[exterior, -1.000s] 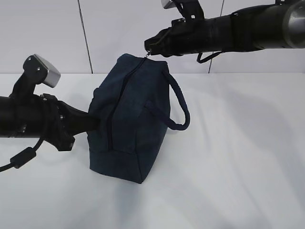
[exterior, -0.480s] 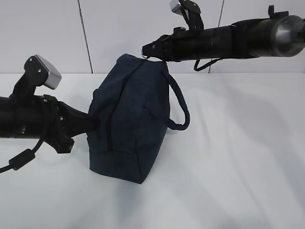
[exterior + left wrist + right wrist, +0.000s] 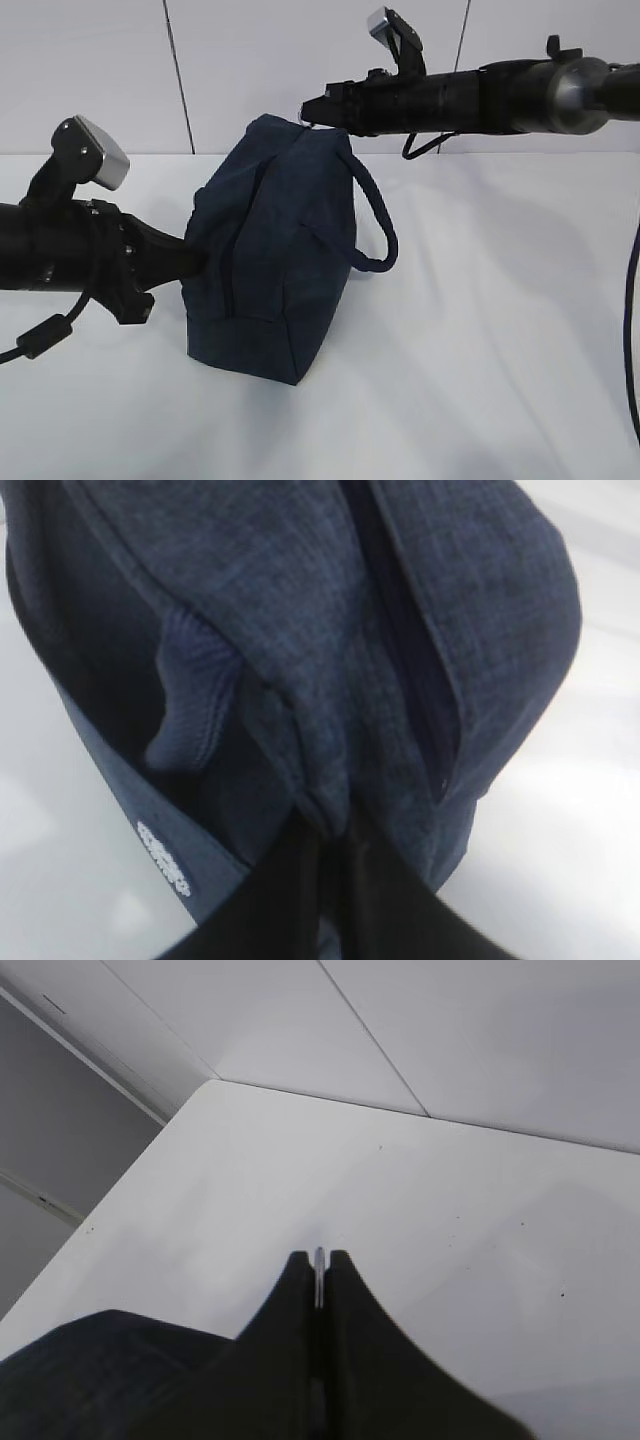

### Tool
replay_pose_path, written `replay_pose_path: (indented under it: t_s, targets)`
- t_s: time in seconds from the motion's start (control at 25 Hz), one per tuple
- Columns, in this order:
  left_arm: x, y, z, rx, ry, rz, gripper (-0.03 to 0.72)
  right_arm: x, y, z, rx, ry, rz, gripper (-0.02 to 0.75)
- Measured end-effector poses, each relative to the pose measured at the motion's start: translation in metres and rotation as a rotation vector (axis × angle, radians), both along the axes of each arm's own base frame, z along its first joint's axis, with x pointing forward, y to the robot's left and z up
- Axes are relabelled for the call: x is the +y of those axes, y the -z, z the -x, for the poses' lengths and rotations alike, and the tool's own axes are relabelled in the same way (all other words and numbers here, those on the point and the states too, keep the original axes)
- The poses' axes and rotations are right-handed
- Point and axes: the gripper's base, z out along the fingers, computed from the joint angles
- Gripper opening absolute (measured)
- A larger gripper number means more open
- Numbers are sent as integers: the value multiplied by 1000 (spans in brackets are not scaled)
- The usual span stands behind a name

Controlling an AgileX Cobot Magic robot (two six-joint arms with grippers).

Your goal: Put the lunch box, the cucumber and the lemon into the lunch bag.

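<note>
The dark navy lunch bag [image 3: 270, 250] stands on its end on the white table, zipper side facing left. My left gripper [image 3: 195, 255] is shut on a fold of its fabric low on the left side; the left wrist view shows the pinched fold [image 3: 325, 815] and the zipper seam [image 3: 420, 700]. My right gripper [image 3: 310, 110] is at the bag's top corner, shut on the silver ring zipper pull [image 3: 319, 1275], which shows as a thin metal edge between the fingertips. The padded handle [image 3: 375, 225] loops off the right side. The lunch box, cucumber and lemon are out of view.
The white table [image 3: 500, 330] spreads around the bag, with a white panelled wall [image 3: 250, 70] behind. A black cable [image 3: 45, 335] hangs under the left arm. The table's far corner shows in the right wrist view [image 3: 215, 1085].
My right arm has levelled out and shifted slightly left and down at the bag's top corner, still holding the zipper pull. The left arm and the bag have hardly moved.
</note>
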Motion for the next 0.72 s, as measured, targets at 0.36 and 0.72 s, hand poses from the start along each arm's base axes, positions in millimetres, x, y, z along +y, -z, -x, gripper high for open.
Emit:
replay_pose_path:
  t_s: [0.36, 0.72]
  targets:
    - [0, 0, 0, -2, -1, -4, -5, 0, 27, -7, 85, 34, -76, 8]
    - [0, 6, -1, 15, 8, -10, -5, -9, 49, -12, 150, 65, -130, 8]
